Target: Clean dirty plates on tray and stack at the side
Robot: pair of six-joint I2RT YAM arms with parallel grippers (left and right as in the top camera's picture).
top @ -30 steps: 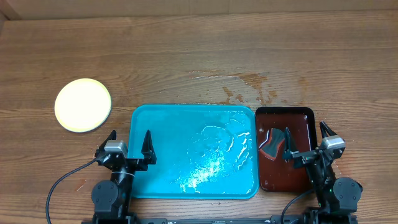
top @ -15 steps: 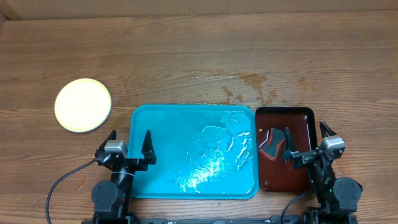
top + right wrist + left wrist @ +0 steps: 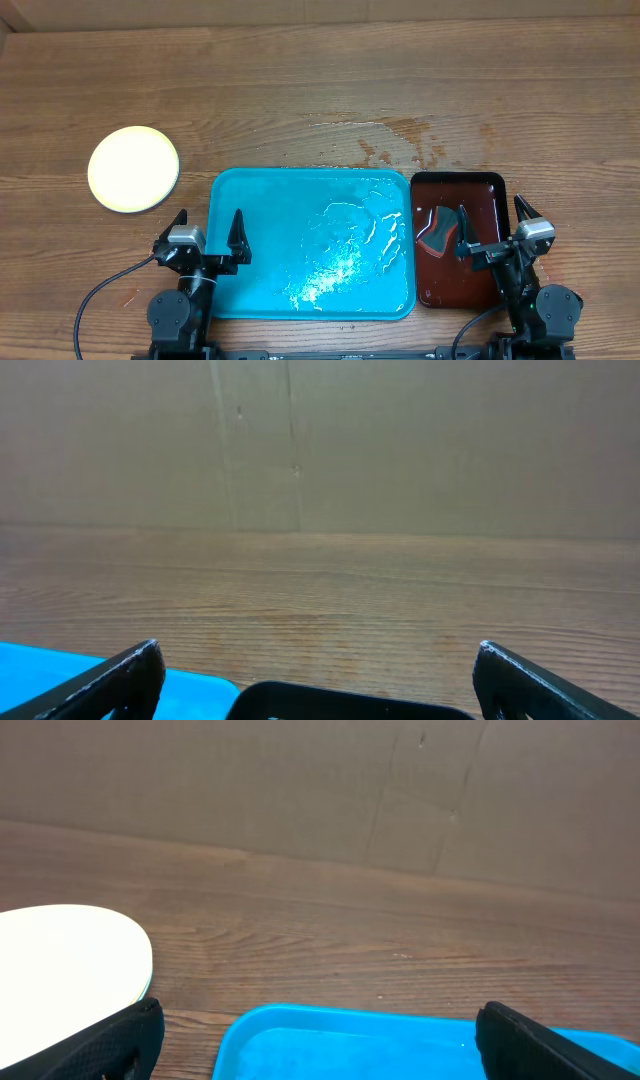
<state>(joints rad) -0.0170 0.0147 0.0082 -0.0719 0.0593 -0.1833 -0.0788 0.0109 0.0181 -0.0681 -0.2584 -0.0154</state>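
A pale yellow-green plate (image 3: 133, 168) lies on the wood at the far left, outside the tray; from above it looks like one disc, so I cannot tell whether others lie under it. It also shows in the left wrist view (image 3: 70, 970). The turquoise tray (image 3: 312, 242) sits at front centre, wet and holding no plates; its rim shows in the left wrist view (image 3: 400, 1030). My left gripper (image 3: 209, 232) is open and empty at the tray's front left corner. My right gripper (image 3: 492, 222) is open and empty over the dark tray.
A small dark red-brown tray (image 3: 458, 238) stands right of the turquoise tray, with a dark sponge (image 3: 437, 232) in it. Water is spilled on the wood (image 3: 400, 140) behind both trays. A cardboard wall (image 3: 320, 790) closes the far side.
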